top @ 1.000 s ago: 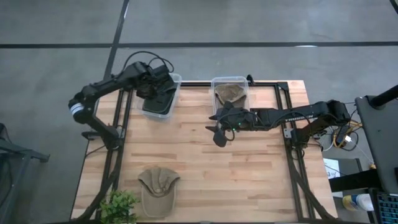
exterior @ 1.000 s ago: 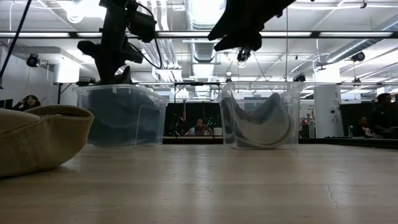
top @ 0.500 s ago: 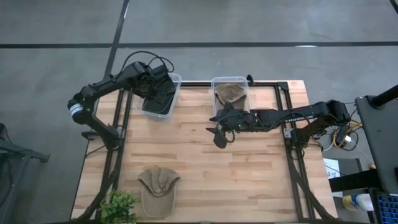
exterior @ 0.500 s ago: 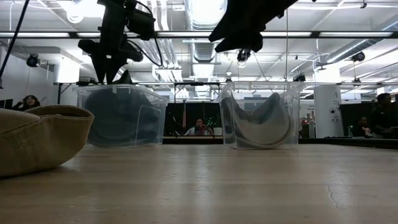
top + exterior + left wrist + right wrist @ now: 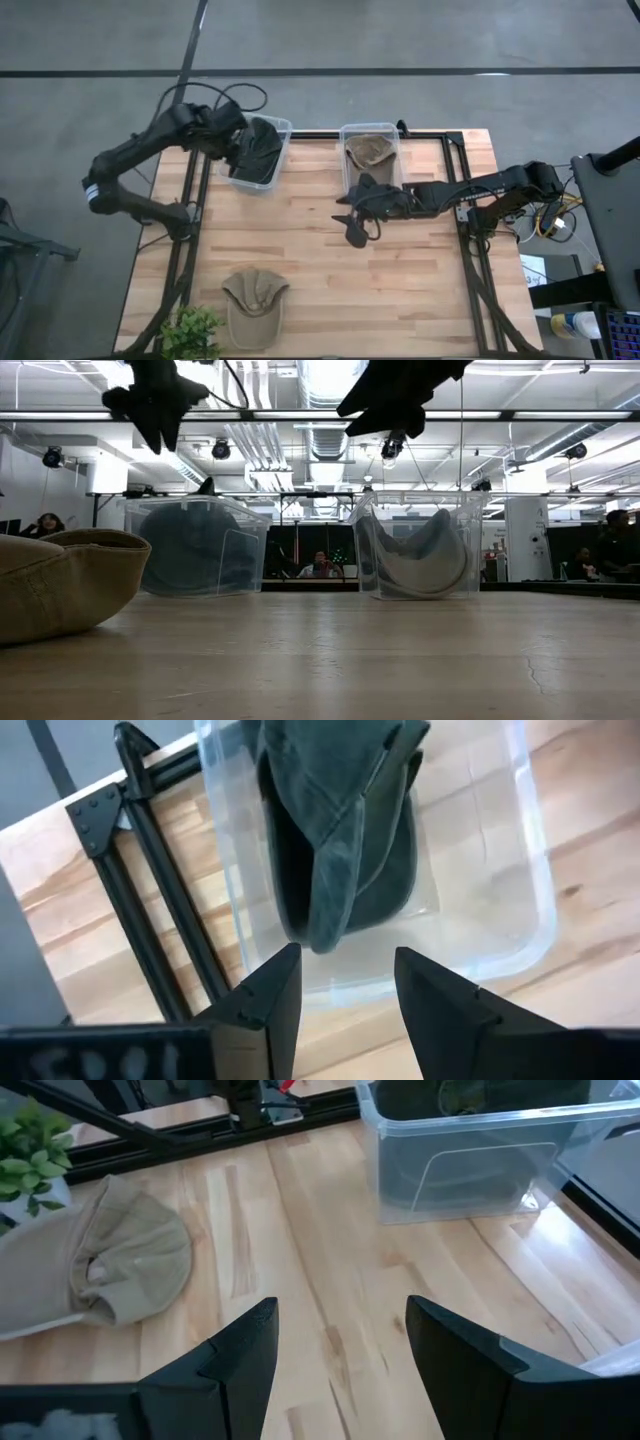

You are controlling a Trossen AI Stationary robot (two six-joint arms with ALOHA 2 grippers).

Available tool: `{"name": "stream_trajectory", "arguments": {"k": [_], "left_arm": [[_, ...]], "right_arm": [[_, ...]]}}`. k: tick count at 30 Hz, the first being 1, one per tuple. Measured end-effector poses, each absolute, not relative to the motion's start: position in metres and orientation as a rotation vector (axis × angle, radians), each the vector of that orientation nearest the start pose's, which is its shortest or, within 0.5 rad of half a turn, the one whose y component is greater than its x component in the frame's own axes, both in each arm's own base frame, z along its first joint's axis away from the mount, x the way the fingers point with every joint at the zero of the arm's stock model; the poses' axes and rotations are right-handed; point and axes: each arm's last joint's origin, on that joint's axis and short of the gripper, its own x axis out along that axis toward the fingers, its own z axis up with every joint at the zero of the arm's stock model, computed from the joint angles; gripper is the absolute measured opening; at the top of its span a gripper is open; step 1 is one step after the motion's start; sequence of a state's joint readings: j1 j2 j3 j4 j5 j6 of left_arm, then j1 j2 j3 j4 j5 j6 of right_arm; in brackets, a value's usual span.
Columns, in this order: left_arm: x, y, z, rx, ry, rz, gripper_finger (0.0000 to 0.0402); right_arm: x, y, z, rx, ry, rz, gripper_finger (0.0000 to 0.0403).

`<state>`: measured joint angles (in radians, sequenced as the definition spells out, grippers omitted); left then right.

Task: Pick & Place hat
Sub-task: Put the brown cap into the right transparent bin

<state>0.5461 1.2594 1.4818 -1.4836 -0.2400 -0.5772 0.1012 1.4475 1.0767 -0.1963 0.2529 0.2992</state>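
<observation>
A dark grey hat (image 5: 340,840) lies crumpled in the left clear bin (image 5: 262,152), its upper edge leaning on the bin's wall. My left gripper (image 5: 345,985) hangs open above that bin's left side (image 5: 230,145), high over it in the low view (image 5: 150,405), touching nothing. A tan hat (image 5: 254,306) rests crown up on the table near the front edge (image 5: 110,1265). My right gripper (image 5: 340,1350) hovers open above the table's middle (image 5: 352,226), clear of everything. An olive hat (image 5: 371,149) sits in the right bin (image 5: 420,545).
A small green plant (image 5: 190,334) stands at the near left corner beside the tan hat. Black frame rails (image 5: 150,900) run along the table's left edge under my left arm. Bare wood (image 5: 400,290) stretches between the bins and the front edge.
My left gripper has opened and let go of the dark hat, which has dropped into the left bin. The gripper has then risen and drawn back toward the table's left edge. My right gripper has edged slightly toward the near edge, still open.
</observation>
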Motion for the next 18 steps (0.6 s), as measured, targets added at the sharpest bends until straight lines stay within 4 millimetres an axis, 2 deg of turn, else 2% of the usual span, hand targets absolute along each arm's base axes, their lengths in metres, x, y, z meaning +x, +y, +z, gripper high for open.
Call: {"name": "stream_trajectory", "arguments": {"k": [11,18], "left_arm": [[0.129,0.074,0.401,-0.731,0.809,0.960,0.0154],[0.127,0.064,0.397,-0.666,0.755,0.892,0.0154]], "right_arm": [[0.316,0.038,0.280,0.225,0.539,-0.200,0.0215],[0.314,0.056,0.279,0.271,0.556,-0.117,0.0216]]}}
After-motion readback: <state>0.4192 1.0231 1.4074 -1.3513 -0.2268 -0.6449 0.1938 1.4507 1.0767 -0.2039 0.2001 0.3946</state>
